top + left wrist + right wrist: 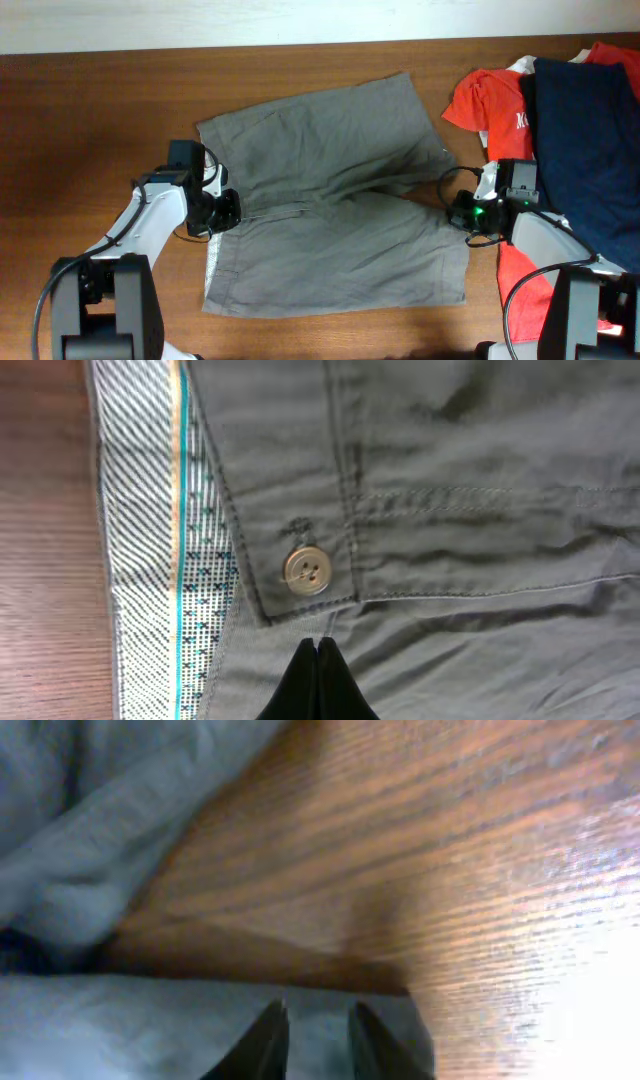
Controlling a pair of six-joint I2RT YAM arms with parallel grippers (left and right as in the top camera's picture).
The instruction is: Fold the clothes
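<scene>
overhead: shorts [330, 200] lie flat on the table [100, 110], between the two claws. left claw [228, 210] sits at the waistband edge. right claw [462, 213] sits at the inner hem corner of the near leg. long axis runs claw to claw: waistband toward the left claw, hems toward the right claw, far leg splayed away from both.

left wrist: fingers pressed together, tips meeting over the cloth just short of the button [306, 570]. no fabric shows between them. striped waistband lining [150, 540] lies off to one side of the tips.

right wrist: fingers slightly parted over grey cloth, bare wood beyond the tips, nothing pinched.

judgement: neither claw appears to have a hold. each should spread, bite the cloth edge fully, then lift together, so that leg folds onto leg along the long axis.
</scene>
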